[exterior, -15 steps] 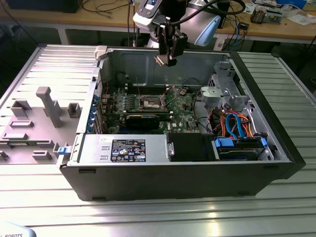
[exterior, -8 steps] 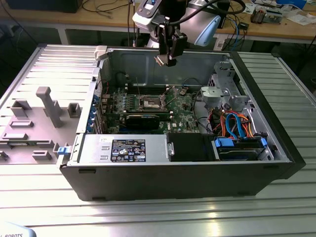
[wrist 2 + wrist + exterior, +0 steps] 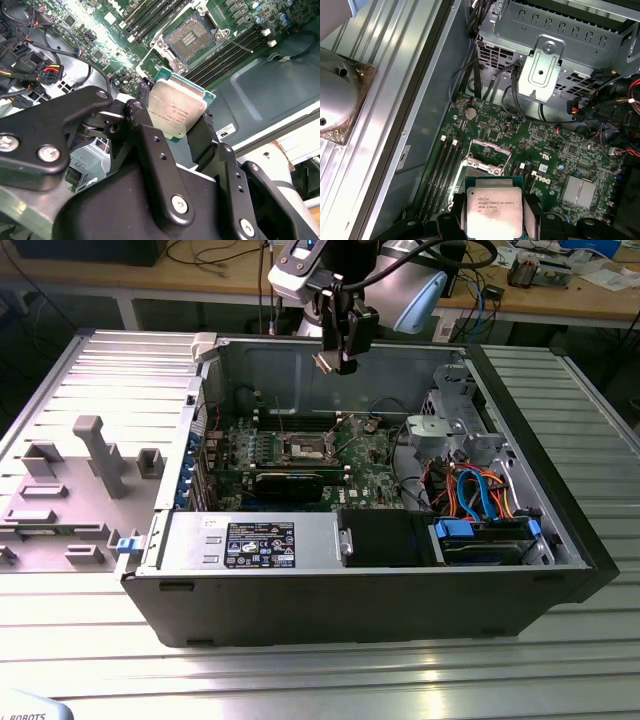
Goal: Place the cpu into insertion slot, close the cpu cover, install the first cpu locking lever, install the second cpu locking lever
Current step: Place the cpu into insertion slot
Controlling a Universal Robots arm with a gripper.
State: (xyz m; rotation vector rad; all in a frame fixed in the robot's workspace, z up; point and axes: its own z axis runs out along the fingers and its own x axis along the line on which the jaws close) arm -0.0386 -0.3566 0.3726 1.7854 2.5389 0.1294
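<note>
cpu [image 3: 493, 210] gripped between fingers [image 3: 532, 214], above motherboard [image 3: 520, 135]

Square cpu [image 3: 494, 212], silvery-grey printed top over a green edge, pinched by two opposite sides. Hangs upper centre in the exterior view, well above insertion slot [image 3: 303, 448]. Square, silver-rimmed, dark centre bare, set in green board [image 3: 370, 455] mid-frame.

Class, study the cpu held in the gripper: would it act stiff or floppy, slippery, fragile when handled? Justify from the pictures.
The cpu is probably stiff: held by its edges in the gripper, it shows no sag. Its smooth metal top looks slippery, so it might slide if squeezed unevenly. The thin green edge may chip.
</note>
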